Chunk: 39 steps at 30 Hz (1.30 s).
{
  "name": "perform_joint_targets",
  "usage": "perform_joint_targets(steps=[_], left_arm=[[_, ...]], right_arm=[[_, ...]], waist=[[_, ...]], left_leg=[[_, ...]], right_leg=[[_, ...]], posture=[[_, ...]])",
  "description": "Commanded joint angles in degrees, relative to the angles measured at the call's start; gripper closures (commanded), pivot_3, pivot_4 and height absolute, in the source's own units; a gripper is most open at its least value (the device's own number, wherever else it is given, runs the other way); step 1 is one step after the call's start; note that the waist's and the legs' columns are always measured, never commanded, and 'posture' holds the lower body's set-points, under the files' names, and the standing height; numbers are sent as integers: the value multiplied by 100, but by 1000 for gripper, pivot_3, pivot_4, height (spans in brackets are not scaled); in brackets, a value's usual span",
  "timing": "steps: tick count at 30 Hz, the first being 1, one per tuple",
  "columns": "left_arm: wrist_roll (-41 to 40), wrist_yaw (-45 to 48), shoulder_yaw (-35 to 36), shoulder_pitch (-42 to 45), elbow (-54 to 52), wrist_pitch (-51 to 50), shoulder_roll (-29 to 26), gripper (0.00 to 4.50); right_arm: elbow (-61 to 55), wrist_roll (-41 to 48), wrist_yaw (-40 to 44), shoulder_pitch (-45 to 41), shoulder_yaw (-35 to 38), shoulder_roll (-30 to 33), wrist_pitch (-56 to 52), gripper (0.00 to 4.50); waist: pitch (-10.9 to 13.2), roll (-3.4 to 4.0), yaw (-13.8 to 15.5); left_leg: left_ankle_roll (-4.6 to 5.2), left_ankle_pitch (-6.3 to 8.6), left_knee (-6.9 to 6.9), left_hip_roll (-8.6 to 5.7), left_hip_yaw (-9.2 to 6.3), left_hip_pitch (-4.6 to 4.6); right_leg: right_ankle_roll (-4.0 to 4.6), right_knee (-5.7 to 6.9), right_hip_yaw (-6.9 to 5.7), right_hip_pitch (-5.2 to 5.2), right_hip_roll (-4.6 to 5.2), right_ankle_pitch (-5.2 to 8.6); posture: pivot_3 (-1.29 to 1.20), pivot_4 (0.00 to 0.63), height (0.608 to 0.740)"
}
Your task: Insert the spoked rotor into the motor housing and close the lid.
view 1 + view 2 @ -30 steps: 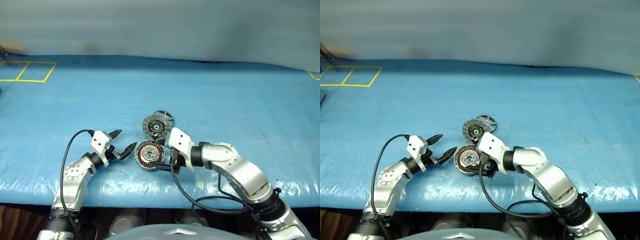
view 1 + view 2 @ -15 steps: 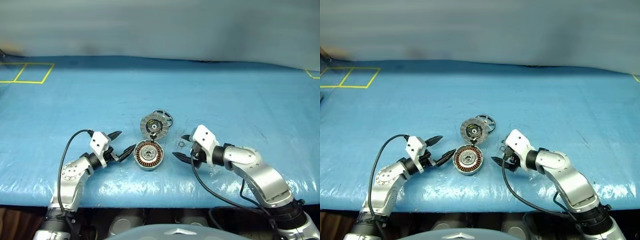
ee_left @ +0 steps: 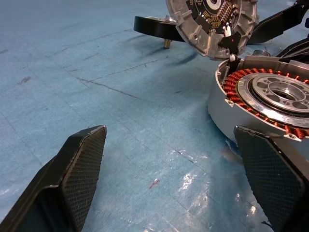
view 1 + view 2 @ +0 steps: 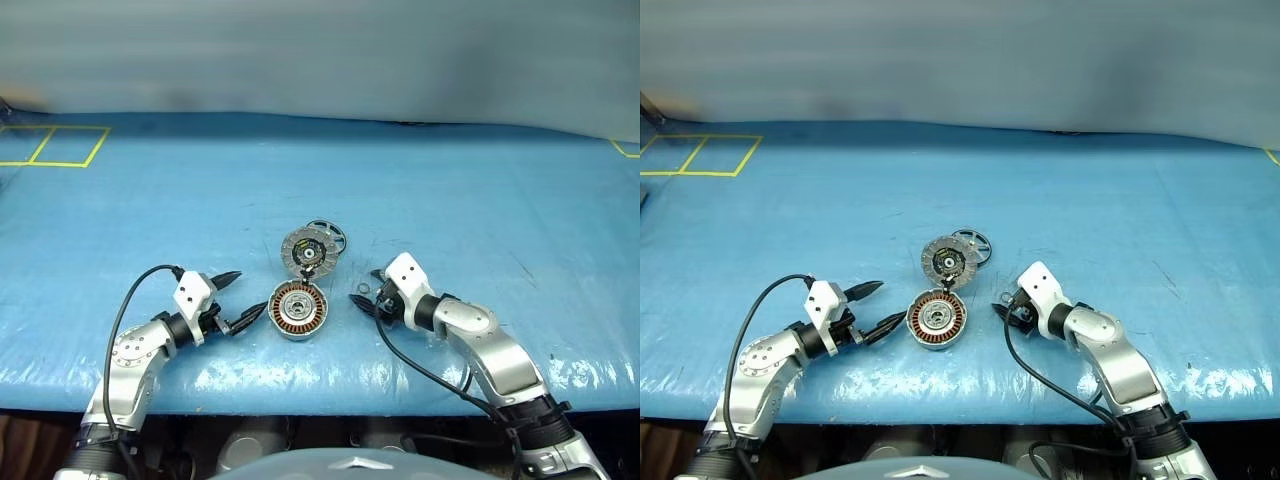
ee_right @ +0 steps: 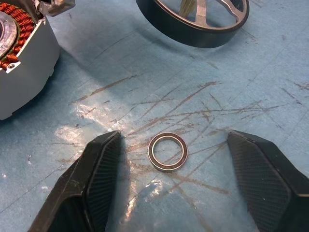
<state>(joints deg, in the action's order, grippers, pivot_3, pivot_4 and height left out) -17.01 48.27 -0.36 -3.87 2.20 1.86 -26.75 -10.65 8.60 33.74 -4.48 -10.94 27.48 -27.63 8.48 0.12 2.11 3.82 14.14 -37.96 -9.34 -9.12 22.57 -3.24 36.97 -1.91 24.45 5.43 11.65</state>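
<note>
While the housing (image 4: 298, 309) sits open near the front edge of the table (image 4: 480, 200), its copper windings bare and its lid (image 4: 308, 250) tilted up at 12 o'clock from it on the joined edge, the rotor (image 4: 333, 236) lies flat just behind the lid, at about 1 o'clock from the housing, so the insertion step looks not yet begun. At 3 o'clock from the housing the right gripper (image 5: 186, 180) hangs low with its fingers spread to either side of a thin ring (image 5: 167, 151), not touching it. At 9 o'clock the left gripper (image 4: 238, 300) is spread wide and empty, one fingertip close to the housing wall. My guess is that the next move calls for the right gripper to close on the thin ring and take it to the housing without knocking the lid down. Blue scuffed sheeting covers the table, yellow tape squares (image 4: 52, 145) mark its far left corner, and a plain grey wall stands behind.
</note>
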Motion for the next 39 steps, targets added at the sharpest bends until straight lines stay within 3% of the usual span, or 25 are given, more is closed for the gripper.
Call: perform_joint_targets(steps=[1, 7, 12, 17, 24, 31, 39], left_arm=[[-117, 68, 135, -18, -227, 153, -18, 0], [-178, 116, 140, -7, -115, 351, 59, 0], [-193, 127, 123, -48, -64, 457, 98, 0], [-213, 194, 81, -71, -53, 593, 157, 0], [-185, 357, 50, -77, 22, 919, 196, 0], [-137, 456, -27, -82, 84, 1008, 182, 0], [-105, 604, -62, -125, 75, 1026, 117, 0]], right_arm=[[51, -65, 17, 136, 86, 100, 0, 1963], [149, -79, 55, 192, 111, 113, -16, 3842], [31, -27, 139, 234, 169, 172, -107, 3844], [-900, 734, 729, 54, 356, 279, -331, 3844], [-1703, 998, 1310, -367, -233, 461, -609, 3844], [-1323, 667, 1273, -813, -1035, 38, -473, 3844], [-802, 397, 1189, -1080, -1302, -258, -327, 3844]], waist=[[-2, 0, 4], [-5, 0, 8], [-7, 0, 14], [-5, 3, 13], [-4, 4, -8], [-4, 4, -6], [-4, 4, -5]], left_leg=[[0, 0, 0, 0, 0, 0], [0, -1, -1, 0, 1, -3], [1, -1, 0, 0, 1, -4], [2, -1, 0, -1, 1, 0], [3, 0, 5, 5, 2, 0], [5, 1, 3, 2, 4, 1], [4, 0, 4, 1, 4, 1]], right_leg=[[0, 0, 0, -1, 0, 0], [-1, 0, 4, -3, -1, -1], [-2, -1, 4, -4, -1, -1], [-2, -2, 6, 0, -1, -1], [-1, -3, 5, 1, -3, 0], [-2, -5, 6, 2, -1, -1], [-2, -4, 6, 3, -2, -1]], posture=[[0, 150, 740], [0, 150, 740], [0, 150, 740], [0, 150, 740], [0, 150, 740], [0, 150, 740], [0, 150, 740]])
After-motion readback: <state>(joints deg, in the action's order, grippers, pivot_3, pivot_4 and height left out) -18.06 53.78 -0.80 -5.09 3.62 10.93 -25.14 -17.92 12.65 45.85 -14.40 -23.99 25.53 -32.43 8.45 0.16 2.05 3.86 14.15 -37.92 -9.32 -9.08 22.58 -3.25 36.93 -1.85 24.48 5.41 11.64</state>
